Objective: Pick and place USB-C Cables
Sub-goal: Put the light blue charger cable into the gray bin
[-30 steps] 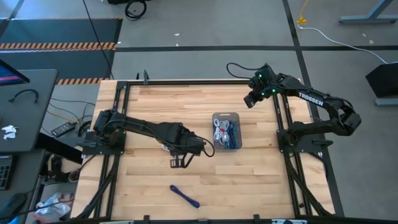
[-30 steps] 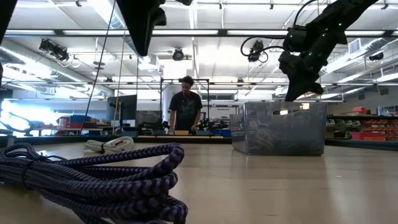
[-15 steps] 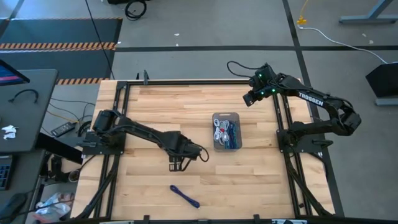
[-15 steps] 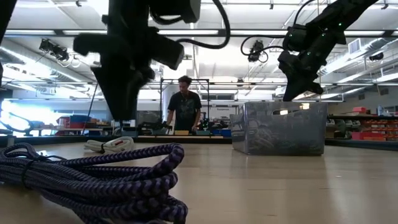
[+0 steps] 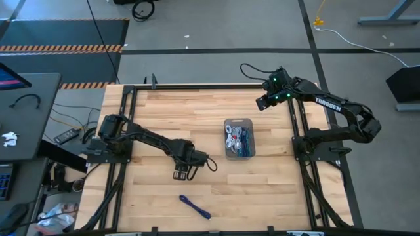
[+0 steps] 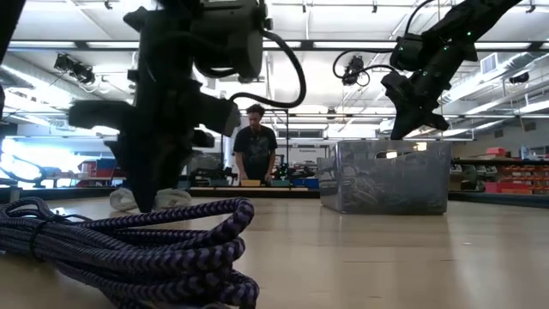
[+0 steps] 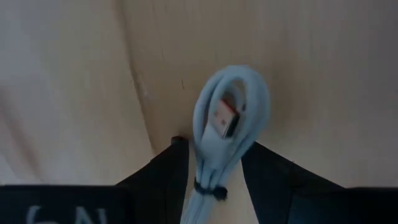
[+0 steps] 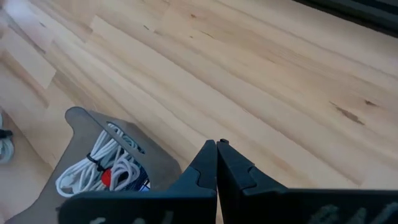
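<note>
Both left tool (image 7: 214,163) fingers straddle white cable (image 7: 227,124).

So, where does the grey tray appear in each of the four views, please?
High view: the grey tray is a little right of the picture's centre.
Low view: right of centre, seen from the side.
Right wrist view: lower left corner, with white cables inside.
Left wrist view: not in it.
Shared landmark: the right gripper, shut, hangs in the air near the tray in all three views that show it.
</note>
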Motion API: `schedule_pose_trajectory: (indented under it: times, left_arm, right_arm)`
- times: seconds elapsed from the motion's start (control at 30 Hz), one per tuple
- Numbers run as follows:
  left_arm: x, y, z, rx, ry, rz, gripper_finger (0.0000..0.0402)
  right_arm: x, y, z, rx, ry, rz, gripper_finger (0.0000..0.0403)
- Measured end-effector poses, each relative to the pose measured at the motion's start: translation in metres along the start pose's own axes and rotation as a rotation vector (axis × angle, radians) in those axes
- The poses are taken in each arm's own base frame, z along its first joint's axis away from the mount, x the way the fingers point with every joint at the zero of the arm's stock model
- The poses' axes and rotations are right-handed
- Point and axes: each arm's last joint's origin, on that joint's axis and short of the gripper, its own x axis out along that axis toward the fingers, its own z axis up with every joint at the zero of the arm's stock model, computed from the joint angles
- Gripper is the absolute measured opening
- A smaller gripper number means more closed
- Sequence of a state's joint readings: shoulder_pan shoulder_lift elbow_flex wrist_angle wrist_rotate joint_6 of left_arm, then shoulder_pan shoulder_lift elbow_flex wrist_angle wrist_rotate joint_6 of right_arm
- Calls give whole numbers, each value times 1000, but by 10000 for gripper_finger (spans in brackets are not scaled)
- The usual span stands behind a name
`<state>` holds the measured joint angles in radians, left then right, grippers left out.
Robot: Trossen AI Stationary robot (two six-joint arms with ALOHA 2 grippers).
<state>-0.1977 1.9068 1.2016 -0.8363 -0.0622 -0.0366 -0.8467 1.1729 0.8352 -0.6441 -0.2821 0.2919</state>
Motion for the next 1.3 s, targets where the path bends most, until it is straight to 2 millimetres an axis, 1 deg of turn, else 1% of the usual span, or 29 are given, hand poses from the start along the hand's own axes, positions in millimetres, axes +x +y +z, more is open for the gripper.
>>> schedule_pose_trajectory:
  times: [0.17, 0.27, 0.37, 0.47, 0.53, 0.67, 0.77, 0.83, 0.97, 1.1, 1.17, 1.3]
  left_arm:
    - [6, 9, -1, 24, -44, -27, 153]
    - [9, 15, -3, 0, -43, -54, 146]
    - [10, 21, -4, -32, -27, -65, 109]
    - [8, 28, -3, -84, -19, -81, 45]
    - [7, 34, -1, -155, -22, -98, 41]
    - [0, 51, 9, -344, -74, -35, 41]
    - [-15, 66, 19, -451, -146, -18, 41]
    - [-30, 75, 27, -511, -218, -8, 41]
    - [-72, 99, 45, -640, -436, 2, 41]
    - [-110, 123, 61, -819, -653, -33, 41]
    - [-123, 129, 68, -890, -760, -62, 41]
    - [-136, 130, 78, -998, -930, -118, 41]
  right_arm:
    - [0, 0, 0, 22, 0, -1, 0]
    - [0, 0, 0, 22, -2, -7, 0]
    - [0, 0, 0, 23, -6, -20, 0]
    - [0, -1, 0, 24, -8, -25, 0]
    - [0, -1, 0, 30, -8, -25, 0]
    - [0, -1, 0, 29, -8, -25, 0]
    - [0, -1, 0, 22, -7, -25, 0]
    - [0, 0, 0, 20, -8, -25, 0]
    - [0, 0, 0, 3, -5, -18, 0]
    - [0, 0, 0, -7, -4, -18, 0]
    - [0, -1, 0, -16, -8, -24, 0]
    - [-1, -2, 1, -45, -22, -50, 0]
